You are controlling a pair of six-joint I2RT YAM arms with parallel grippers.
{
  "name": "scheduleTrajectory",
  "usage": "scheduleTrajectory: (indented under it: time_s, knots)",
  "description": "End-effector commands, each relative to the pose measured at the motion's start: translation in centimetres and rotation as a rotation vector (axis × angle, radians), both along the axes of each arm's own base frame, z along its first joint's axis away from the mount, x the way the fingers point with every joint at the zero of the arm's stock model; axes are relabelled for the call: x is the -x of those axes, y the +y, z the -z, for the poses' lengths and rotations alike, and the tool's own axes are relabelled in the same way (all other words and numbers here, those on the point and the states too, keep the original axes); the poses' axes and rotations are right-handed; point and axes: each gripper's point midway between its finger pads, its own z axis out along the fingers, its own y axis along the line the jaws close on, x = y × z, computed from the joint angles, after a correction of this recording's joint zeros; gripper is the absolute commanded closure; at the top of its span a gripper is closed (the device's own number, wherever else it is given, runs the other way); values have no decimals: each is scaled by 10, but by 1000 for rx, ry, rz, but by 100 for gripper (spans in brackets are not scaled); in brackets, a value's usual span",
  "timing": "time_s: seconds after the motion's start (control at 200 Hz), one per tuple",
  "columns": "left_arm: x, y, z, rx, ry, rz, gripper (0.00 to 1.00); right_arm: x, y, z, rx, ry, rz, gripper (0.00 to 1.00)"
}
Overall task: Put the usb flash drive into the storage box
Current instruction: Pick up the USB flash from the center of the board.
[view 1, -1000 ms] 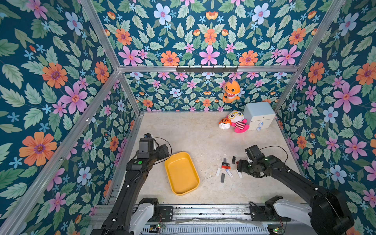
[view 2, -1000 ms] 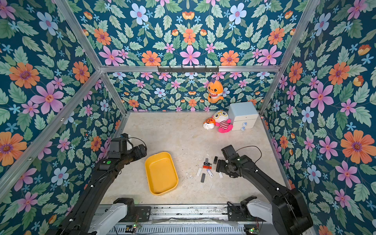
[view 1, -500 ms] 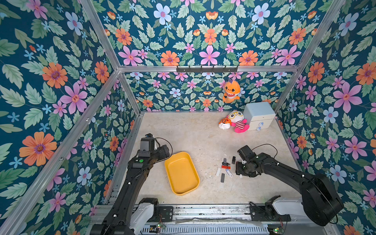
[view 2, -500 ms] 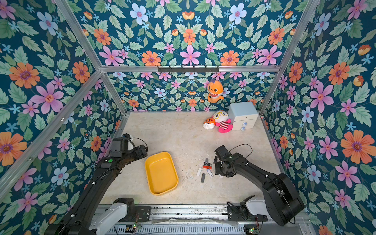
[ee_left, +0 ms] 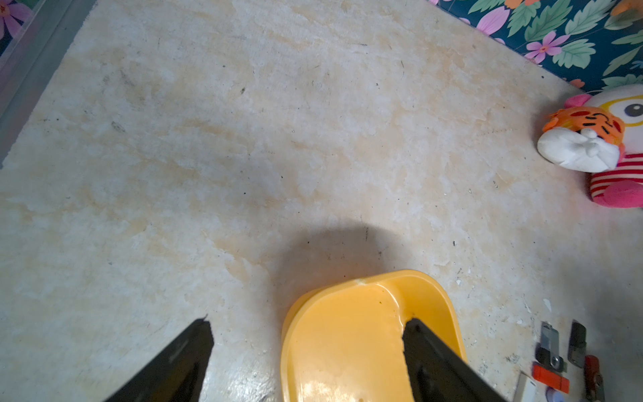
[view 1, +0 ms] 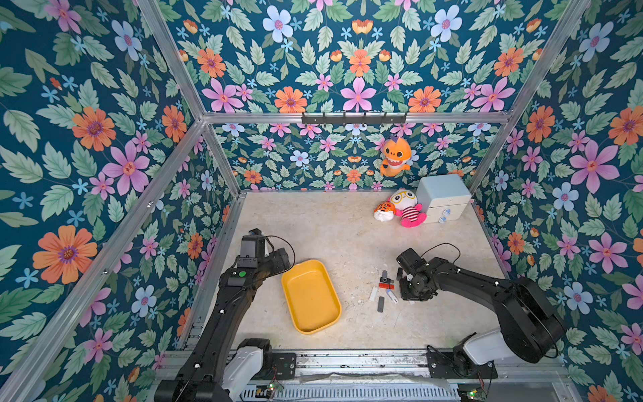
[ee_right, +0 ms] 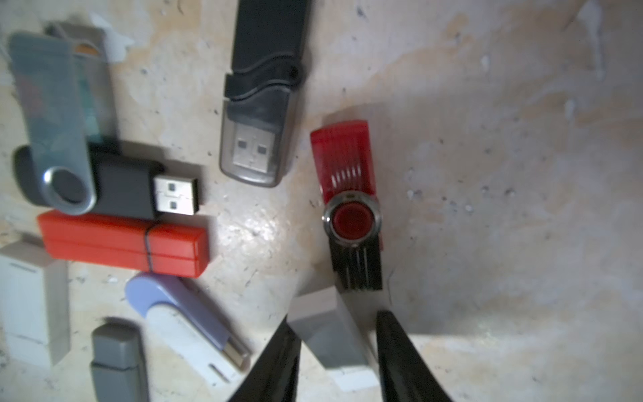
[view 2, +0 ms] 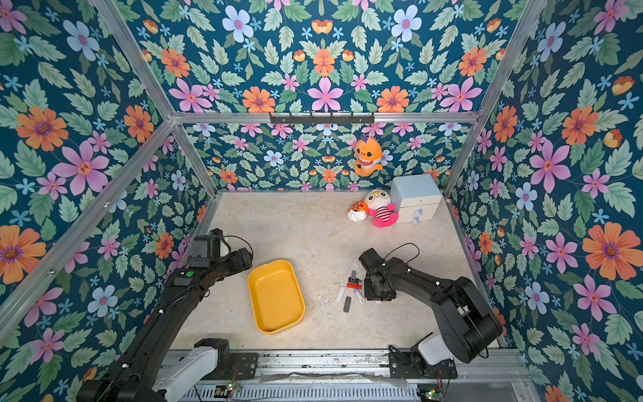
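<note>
The storage box [view 1: 309, 296] [view 2: 275, 296] is a shallow yellow tray lying empty near the table's front. Several usb flash drives lie to its right. My right gripper [ee_right: 334, 316] points down at that cluster's right edge [view 1: 405, 298]. Its jaws are closing on a white-grey usb flash drive [ee_right: 330, 334] that lies on the table, one finger on each side. A red swivel drive [ee_right: 348, 174] lies just beyond the fingertips. My left gripper [ee_left: 307, 322] hangs open over the tray's far-left corner [ee_left: 348, 348], holding nothing.
Around the white-grey drive lie a black capped drive [ee_right: 264, 87], a grey swivel drive [ee_right: 62, 139], an orange-red one [ee_right: 121, 243] and a lilac-white one [ee_right: 188, 323]. Plush toys [view 1: 405, 209] and a pale drawer cabinet [view 1: 442, 196] stand at the back right. An orange plush [view 1: 395, 156] hangs on the back wall.
My right gripper has come down at the edge of the drive cluster and its jaws are closing on the white-grey drive. The left arm has barely moved.
</note>
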Motion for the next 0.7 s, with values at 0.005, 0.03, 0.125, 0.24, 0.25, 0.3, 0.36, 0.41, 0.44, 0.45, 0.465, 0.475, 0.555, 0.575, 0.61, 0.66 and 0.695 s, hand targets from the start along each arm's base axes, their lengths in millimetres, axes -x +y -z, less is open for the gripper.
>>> scheduleTrajectory:
  time_s: [0.005,0.03,0.125,0.24,0.25,0.3,0.36,0.41,0.44,0.45,0.465,0.475,0.555,0.575,0.61,0.66,0.695]
  knots:
    - [0,3,0,-18,4,-5,10,-1,2,1,3,0,-15,65]
    - [0,3,0,-19,5,-6,10,0,1,1,4,0,-15,68]
    - [0,4,0,-20,5,-9,10,-1,2,1,-1,-4,-18,75]
    - [0,4,0,-20,5,-12,11,-1,8,-6,-32,-17,-30,82]
    - [1,4,0,-21,6,-13,11,-1,9,-7,-37,-18,-32,82]
    - [1,5,0,-21,5,-16,11,-1,15,-14,-61,-33,-42,83]
    - [1,5,-1,-18,2,-17,11,-2,23,-29,-84,-61,-58,84]
    - [1,5,-3,-17,-5,-21,11,-4,33,-44,-110,-93,-77,86]
    - [1,5,-4,-17,-12,-22,11,-5,42,-55,-134,-116,-92,86]
    - [1,5,-5,-17,-13,-22,11,-6,43,-56,-138,-119,-94,86]
    - [1,5,-6,-16,-17,-21,11,-7,50,-63,-156,-133,-97,86]
    - [1,5,-7,-16,-19,-20,11,-8,53,-67,-166,-140,-98,87]
    - [1,3,-11,-8,-39,-14,11,-15,94,-96,-296,-191,-98,89]
    - [1,3,-13,-7,-44,-14,11,-16,110,-104,-345,-201,-110,89]
    - [2,4,-13,-8,-48,-17,11,-16,141,-119,-434,-215,-137,89]
    - [2,6,-15,-14,-56,-27,11,-16,185,-136,-531,-230,-178,89]
    - [3,8,-17,-18,-61,-37,11,-14,216,-146,-580,-231,-214,89]
